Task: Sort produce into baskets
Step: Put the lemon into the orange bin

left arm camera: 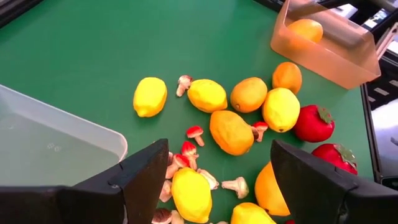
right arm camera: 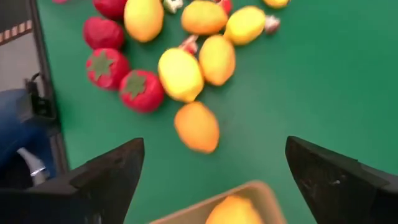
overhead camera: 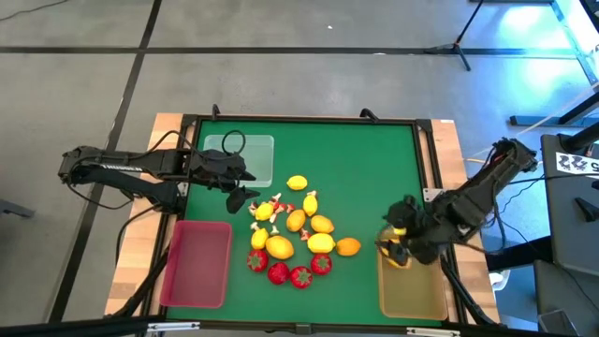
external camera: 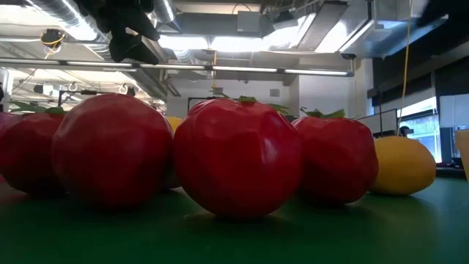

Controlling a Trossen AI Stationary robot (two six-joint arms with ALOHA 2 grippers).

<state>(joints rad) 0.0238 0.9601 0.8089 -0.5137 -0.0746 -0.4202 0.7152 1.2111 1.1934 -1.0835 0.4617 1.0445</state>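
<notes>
The produce lies in a heap mid-table: yellow lemons (overhead camera: 281,246), orange fruits (overhead camera: 348,246), red tomatoes (overhead camera: 299,276) and small white-and-red bits (left arm camera: 194,132). A clear basket (overhead camera: 253,157) stands at the far left, a red basket (overhead camera: 197,267) at the near left and a tan basket (overhead camera: 416,298) at the near right. One orange fruit lies in the tan basket. My left gripper (left arm camera: 214,186) hangs open over the heap's left edge (overhead camera: 245,198). My right gripper (right arm camera: 217,180) hangs open above the tan basket's far end (overhead camera: 398,234), holding nothing.
A raised dark frame (overhead camera: 426,159) borders the green mat. The far right and the right middle of the mat (overhead camera: 365,168) are bare. In the low view the tomatoes (external camera: 238,158) fill the foreground, with an orange fruit to their right.
</notes>
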